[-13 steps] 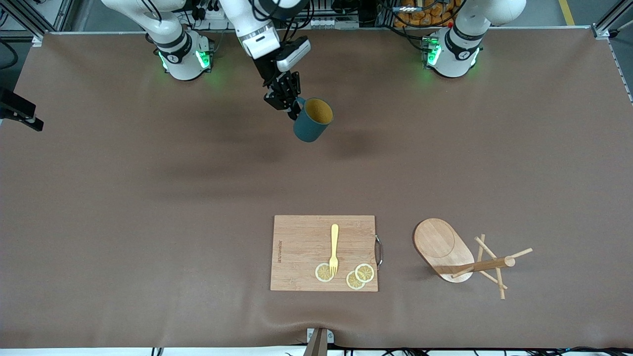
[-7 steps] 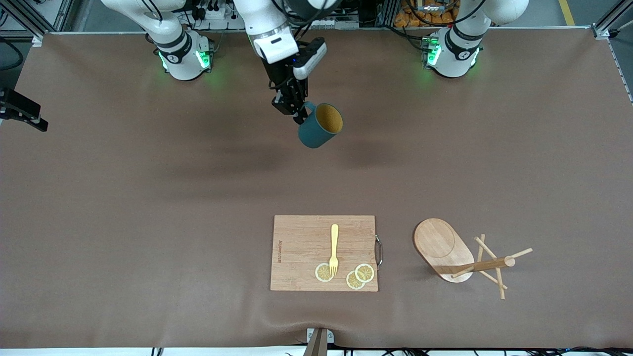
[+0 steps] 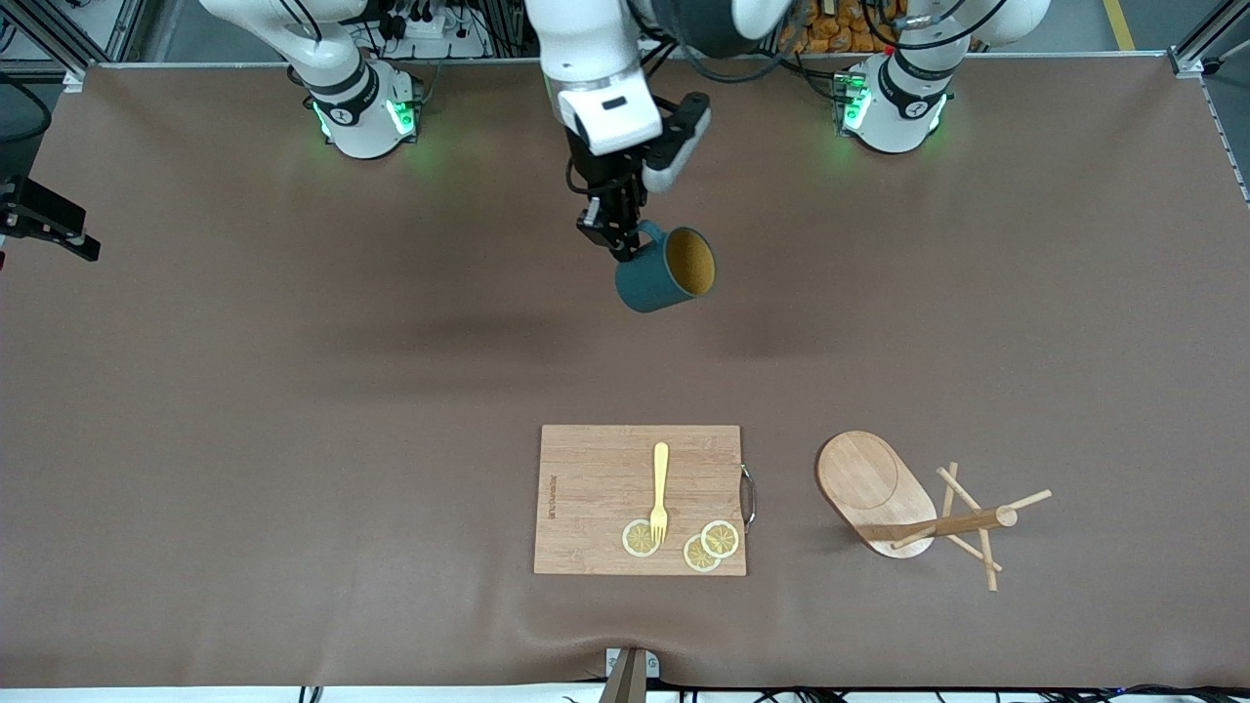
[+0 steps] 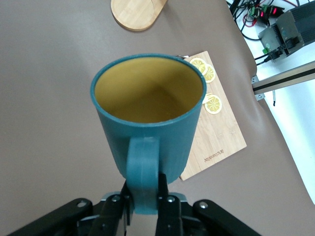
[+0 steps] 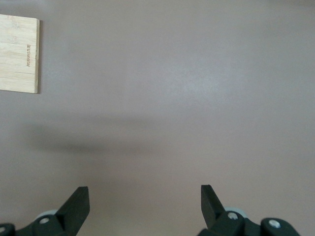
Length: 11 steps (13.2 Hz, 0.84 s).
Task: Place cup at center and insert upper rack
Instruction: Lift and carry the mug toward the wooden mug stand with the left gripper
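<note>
Mug tree [image 4: 138, 12] in left wrist view: only base end visible, rest cut by 12 o'clock edge. Cutting board [image 5: 18, 54] in right wrist view: cut by 9 o'clock edge. Board's printed mark unreadable.

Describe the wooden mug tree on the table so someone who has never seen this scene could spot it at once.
Start at the rectangular cutting board near the front camera's edge of the table. Beside it, toward the left arm's end, is the mug tree: a light wooden oval base, one round post and thin crossing pegs. Unlike the board, it carries no fork or lemon slices.
</note>
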{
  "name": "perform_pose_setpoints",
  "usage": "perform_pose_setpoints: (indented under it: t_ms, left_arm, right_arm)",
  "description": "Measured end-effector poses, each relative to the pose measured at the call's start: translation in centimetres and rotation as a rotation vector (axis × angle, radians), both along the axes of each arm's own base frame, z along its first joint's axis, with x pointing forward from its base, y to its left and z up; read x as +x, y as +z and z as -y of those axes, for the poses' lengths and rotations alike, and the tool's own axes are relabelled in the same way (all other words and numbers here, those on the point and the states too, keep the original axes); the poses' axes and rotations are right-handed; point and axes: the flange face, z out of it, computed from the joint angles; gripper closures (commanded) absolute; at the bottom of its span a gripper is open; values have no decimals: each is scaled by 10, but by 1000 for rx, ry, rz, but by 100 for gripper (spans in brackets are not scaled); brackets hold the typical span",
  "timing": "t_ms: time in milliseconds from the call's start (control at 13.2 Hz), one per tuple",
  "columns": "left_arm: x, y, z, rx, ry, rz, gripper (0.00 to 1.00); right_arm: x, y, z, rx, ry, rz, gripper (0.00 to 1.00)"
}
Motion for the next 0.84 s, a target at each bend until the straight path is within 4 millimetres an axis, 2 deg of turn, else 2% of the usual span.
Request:
perform_pose_setpoints:
  t_ms: [456, 836]
  left_arm:
    - [67, 18, -66, -143, 14, -87, 100]
    - [117, 20, -125, -269, 12, -164, 100]
  right_arm:
    - [1, -1, -2, 0, 4, -2, 0]
    - [2, -1, -21, 0, 37, -2, 0]
